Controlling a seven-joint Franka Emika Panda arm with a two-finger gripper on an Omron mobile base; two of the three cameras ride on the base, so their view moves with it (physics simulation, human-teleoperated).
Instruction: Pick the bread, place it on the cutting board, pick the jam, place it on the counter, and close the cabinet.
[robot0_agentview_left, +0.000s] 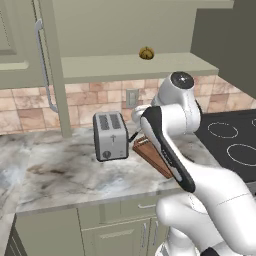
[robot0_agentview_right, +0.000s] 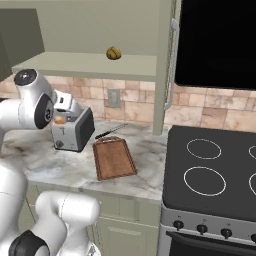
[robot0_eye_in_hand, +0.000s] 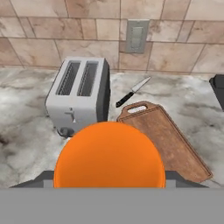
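Carrying jam (robot0_eye_in_hand: 109, 155) clamped in fingers above counter (robot0_eye_in_hand: 26, 131); bread (robot0_agentview_left: 146, 53) on cabinet (robot0_agentview_left: 130, 65) shelf, cutting board (robot0_agentview_right: 114, 157) bare.

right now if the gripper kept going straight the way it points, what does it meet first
The gripper is shut on the jam, pointing down toward the counter. Straight on, the jar would probably meet the toaster or the near end of the cutting board; depth is unclear because the jar hides the line ahead.
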